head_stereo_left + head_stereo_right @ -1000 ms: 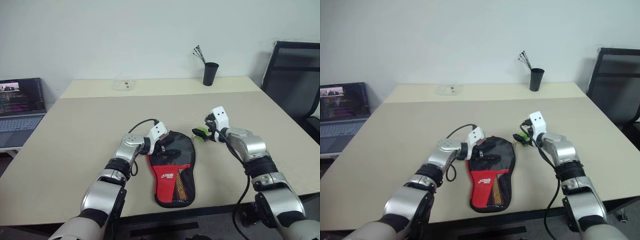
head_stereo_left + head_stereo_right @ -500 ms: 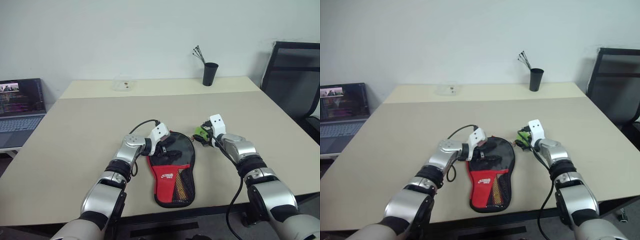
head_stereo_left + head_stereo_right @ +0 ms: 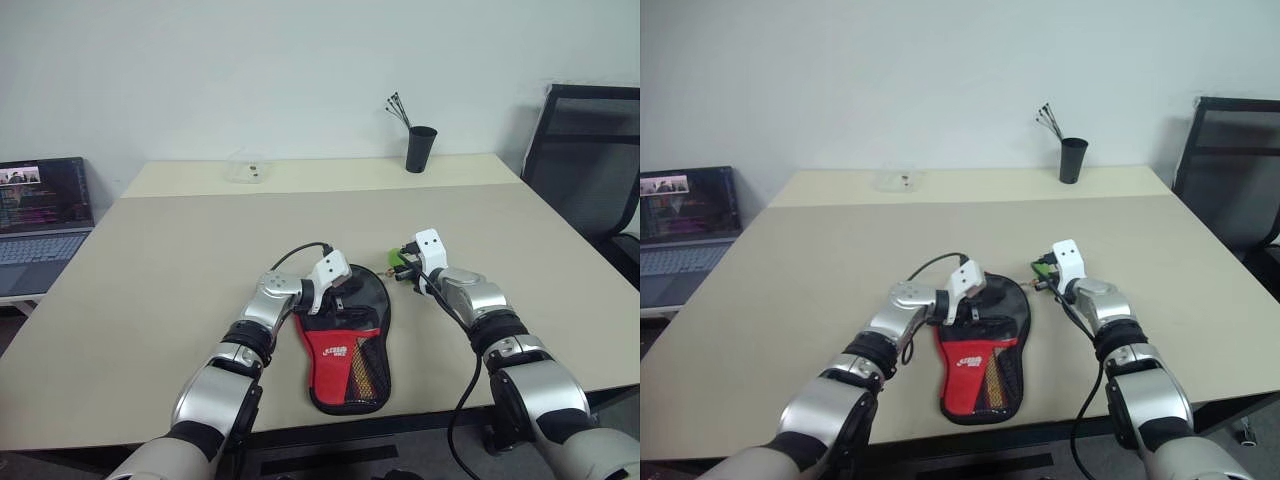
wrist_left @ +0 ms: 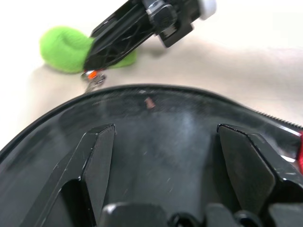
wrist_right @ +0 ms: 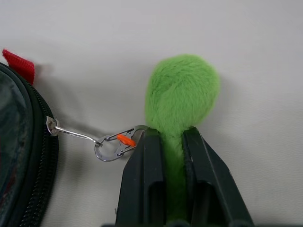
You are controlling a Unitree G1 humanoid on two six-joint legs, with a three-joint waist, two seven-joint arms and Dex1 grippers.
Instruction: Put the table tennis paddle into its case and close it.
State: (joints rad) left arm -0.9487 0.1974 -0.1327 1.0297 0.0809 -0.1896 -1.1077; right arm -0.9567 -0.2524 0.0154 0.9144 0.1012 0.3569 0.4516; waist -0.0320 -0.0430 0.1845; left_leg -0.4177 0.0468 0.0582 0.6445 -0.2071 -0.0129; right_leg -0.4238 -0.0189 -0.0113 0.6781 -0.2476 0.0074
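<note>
beige bench [image 3: 150, 270] holds the case [image 3: 345, 345], paddle not visible; my right hand [image 5: 165, 142] pinches the green zipper tag [image 5: 182, 92], my left hand [image 4: 161, 137] spread on the case; zipping remains, i judge.

Paddle out of sight inside the case

The case [image 3: 347, 340] covers the paddle completely. The laptop [image 3: 40, 215] is cut by the picture's edge, its screen too small to read.

Beige table [image 3: 180, 260], white wall [image 3: 250, 70], black chair [image 3: 590, 150]
</note>
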